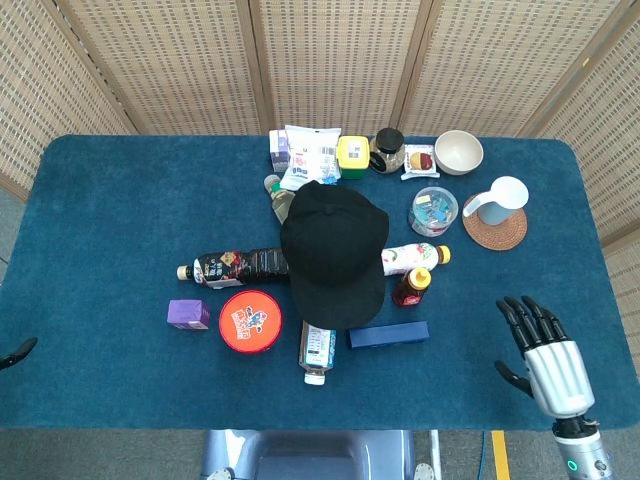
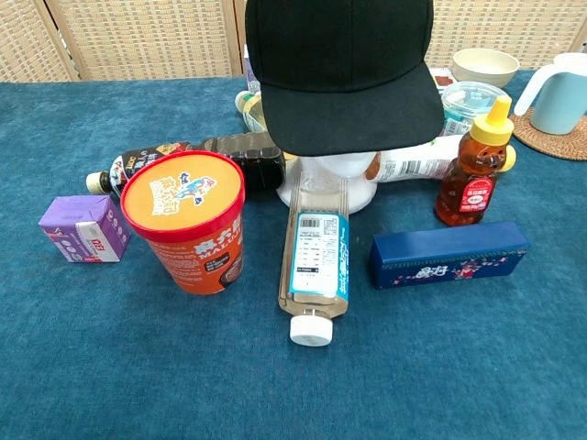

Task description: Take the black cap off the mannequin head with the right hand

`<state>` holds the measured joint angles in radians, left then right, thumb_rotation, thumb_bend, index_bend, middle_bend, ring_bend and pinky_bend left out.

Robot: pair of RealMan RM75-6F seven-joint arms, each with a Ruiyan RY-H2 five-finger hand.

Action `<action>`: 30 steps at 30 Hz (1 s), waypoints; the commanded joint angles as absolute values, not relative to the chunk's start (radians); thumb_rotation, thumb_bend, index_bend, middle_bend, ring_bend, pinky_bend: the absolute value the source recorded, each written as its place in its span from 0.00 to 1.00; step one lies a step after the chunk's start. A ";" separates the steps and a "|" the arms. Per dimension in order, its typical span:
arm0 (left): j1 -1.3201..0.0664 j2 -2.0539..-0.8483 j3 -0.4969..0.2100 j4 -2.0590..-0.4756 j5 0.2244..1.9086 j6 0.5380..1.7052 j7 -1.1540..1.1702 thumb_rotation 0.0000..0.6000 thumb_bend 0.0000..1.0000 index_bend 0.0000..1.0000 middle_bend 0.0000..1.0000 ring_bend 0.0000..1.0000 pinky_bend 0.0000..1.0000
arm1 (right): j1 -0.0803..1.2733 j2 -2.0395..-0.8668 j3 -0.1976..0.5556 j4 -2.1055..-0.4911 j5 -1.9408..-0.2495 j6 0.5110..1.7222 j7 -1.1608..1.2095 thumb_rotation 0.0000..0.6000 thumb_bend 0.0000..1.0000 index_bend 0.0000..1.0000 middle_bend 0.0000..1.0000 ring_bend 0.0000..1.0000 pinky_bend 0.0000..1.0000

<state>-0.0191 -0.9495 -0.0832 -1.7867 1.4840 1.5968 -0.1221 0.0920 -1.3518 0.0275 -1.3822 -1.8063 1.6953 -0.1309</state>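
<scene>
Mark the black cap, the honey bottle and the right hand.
black cap (image 1: 333,250): head view, top of its crown.
honey bottle (image 2: 473,180): chest view, on its red label.
right hand (image 1: 549,362): head view, back of the palm.

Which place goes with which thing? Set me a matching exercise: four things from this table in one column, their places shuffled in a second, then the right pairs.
Things:
1. black cap
2. light blue pitcher
3. purple carton
4. right hand

Places:
A. on a round woven coaster
B. over the near right part of the table, fingers spread, holding nothing
C. on the white mannequin head
D. left of the orange tub with the red rim

Pairs: 1-C, 2-A, 3-D, 4-B
</scene>
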 commanded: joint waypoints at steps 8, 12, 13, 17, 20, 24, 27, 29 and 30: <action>-0.021 -0.944 -0.082 -1.789 1.483 1.590 -0.129 1.00 0.13 0.00 0.00 0.00 0.00 | 0.205 -1.514 0.039 -1.303 -1.950 1.671 -0.219 1.00 0.00 0.13 0.18 0.15 0.25; -0.023 -0.943 -0.086 -1.790 1.474 1.584 -0.133 1.00 0.13 0.00 0.00 0.00 0.00 | 0.253 -1.530 0.051 -1.323 -1.968 1.626 -0.255 1.00 0.00 0.13 0.19 0.16 0.27; -0.024 -0.942 -0.087 -1.790 1.470 1.582 -0.135 1.00 0.13 0.00 0.00 0.00 0.00 | 0.260 -1.531 0.053 -1.328 -1.969 1.620 -0.259 1.00 0.00 0.13 0.20 0.16 0.27; -0.027 -0.940 -0.090 -1.793 1.462 1.573 -0.133 1.00 0.13 0.00 0.00 0.00 0.00 | 0.285 -1.535 0.059 -1.340 -1.982 1.613 -0.268 1.00 0.00 0.15 0.21 0.18 0.28; -0.030 -0.939 -0.092 -1.795 1.455 1.566 -0.129 1.00 0.13 0.00 0.00 0.00 0.00 | 0.304 -1.543 0.062 -1.343 -1.995 1.607 -0.283 1.00 0.00 0.17 0.22 0.18 0.28; -0.031 -0.941 -0.093 -1.798 1.451 1.564 -0.121 1.00 0.13 0.00 0.00 0.00 0.00 | 0.332 -1.565 0.064 -1.336 -2.021 1.604 -0.295 1.00 0.00 0.20 0.25 0.18 0.29; -0.033 -0.942 -0.091 -1.801 1.452 1.558 -0.113 1.00 0.13 0.00 0.00 0.00 0.00 | 0.356 -1.587 0.069 -1.321 -2.029 1.591 -0.309 1.00 0.00 0.21 0.27 0.19 0.29; -0.035 -0.942 -0.091 -1.801 1.452 1.556 -0.111 1.00 0.13 0.00 0.00 0.00 0.00 | 0.369 -1.602 0.075 -1.308 -2.033 1.587 -0.322 1.00 0.00 0.21 0.27 0.20 0.30; -0.035 -0.942 -0.092 -1.802 1.451 1.556 -0.111 1.00 0.13 0.00 0.00 0.00 0.00 | 0.374 -1.610 0.078 -1.301 -2.033 1.586 -0.328 1.00 0.00 0.22 0.28 0.21 0.31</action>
<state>-0.0350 -0.9418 -0.0917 -1.8014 1.4512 1.5558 -0.1113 0.3686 -1.6019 0.0734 -1.3083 -2.0306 1.5892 -0.3209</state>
